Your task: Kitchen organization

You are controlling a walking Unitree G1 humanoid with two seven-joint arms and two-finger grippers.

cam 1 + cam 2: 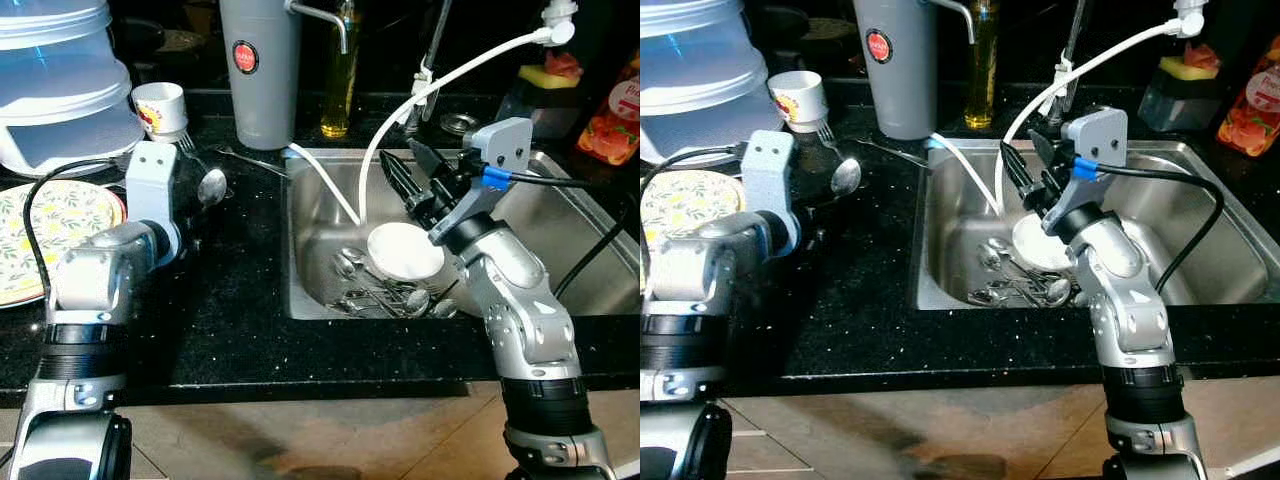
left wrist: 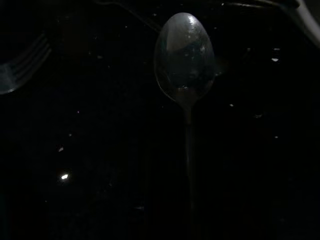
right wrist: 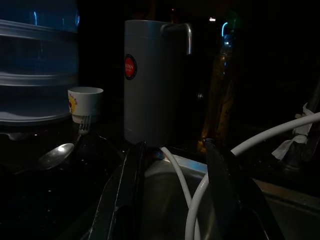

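A metal spoon (image 1: 211, 186) lies on the black counter left of the sink, just below my left gripper (image 1: 185, 215); its bowl (image 2: 185, 55) points away from the wrist. Above the steel sink (image 1: 318, 225), my right gripper (image 1: 400, 160) is open with its two black fingers (image 3: 127, 190) spread. A white hose (image 3: 192, 210) runs beyond them. Below it in the basin lie a white bowl (image 1: 405, 250) and several pieces of cutlery (image 1: 375, 290).
On the counter stand a grey dispenser (image 1: 260, 70), an oil bottle (image 1: 340, 70), a small printed cup (image 1: 160, 108) with a fork (image 1: 185, 143) beside it, stacked blue containers (image 1: 60, 80) and a patterned plate (image 1: 50, 230). Bottles (image 1: 610, 115) stand at the back right.
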